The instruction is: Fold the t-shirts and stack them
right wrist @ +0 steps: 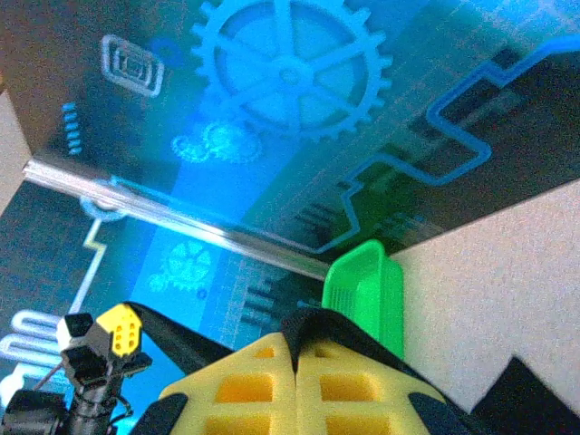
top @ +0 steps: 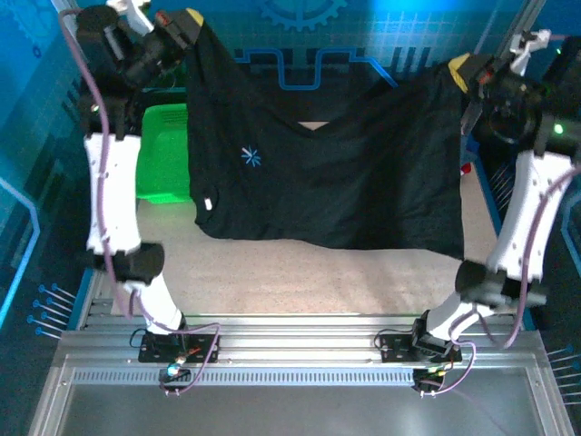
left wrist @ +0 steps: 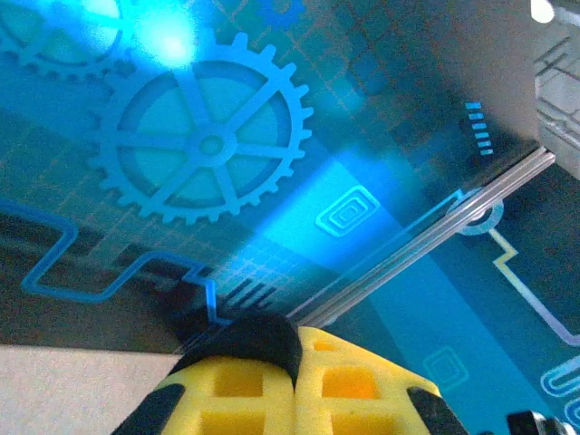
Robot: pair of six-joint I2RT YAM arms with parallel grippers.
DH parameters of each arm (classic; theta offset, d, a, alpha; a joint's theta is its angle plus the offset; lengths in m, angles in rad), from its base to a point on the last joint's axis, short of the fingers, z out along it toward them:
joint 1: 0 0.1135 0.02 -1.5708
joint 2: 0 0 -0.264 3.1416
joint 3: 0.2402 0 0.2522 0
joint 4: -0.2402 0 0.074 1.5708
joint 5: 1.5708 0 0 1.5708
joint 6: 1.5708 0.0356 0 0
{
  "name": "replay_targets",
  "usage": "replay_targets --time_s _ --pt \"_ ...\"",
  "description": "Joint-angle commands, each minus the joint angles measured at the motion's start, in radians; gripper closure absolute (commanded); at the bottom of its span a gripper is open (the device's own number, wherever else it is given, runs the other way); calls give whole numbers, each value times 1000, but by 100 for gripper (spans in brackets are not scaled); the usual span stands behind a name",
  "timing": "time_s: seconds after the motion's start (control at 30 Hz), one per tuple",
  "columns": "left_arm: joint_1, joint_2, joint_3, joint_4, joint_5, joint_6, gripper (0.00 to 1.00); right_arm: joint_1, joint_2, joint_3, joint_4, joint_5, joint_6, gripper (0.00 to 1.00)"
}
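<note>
above the beige bench (top: 300,272), the large black cloth t-shirt with a light-blue starburst logo (top: 363,191) hangs between the left jaws and right jaws, both clenched on its upper corners; it should be lowered level and taut to land flat.

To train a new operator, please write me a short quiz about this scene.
1. What do the left claw and the right claw hold up between them? A) a towel B) the black t-shirt C) a box
2. True or false: both claws are open.
3. Fill in: the basket beside the left arm is ___ in colour.
Key: 1 B; 2 false; 3 green.
</note>
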Motion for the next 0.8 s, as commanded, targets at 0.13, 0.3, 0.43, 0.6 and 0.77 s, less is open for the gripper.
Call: replay_targets --time_s 0.13,0.3,0.43,0.6,0.77 --pt "102 251 212 260 104 -250 100 38 584 673 246 -4 315 100" --pt "172 237 208 368 123 -304 100 39 570 611 460 2 406 100" --pt "231 201 199 399 183 -325 100 34 437 439 435 -34 281 100" --pt "256 116 99 383 317 -261 100 15 316 301 248 -79 86 100" --pt "244 -179 -406 370 390 -117 100 20 131 17 34 -88 -182 100"
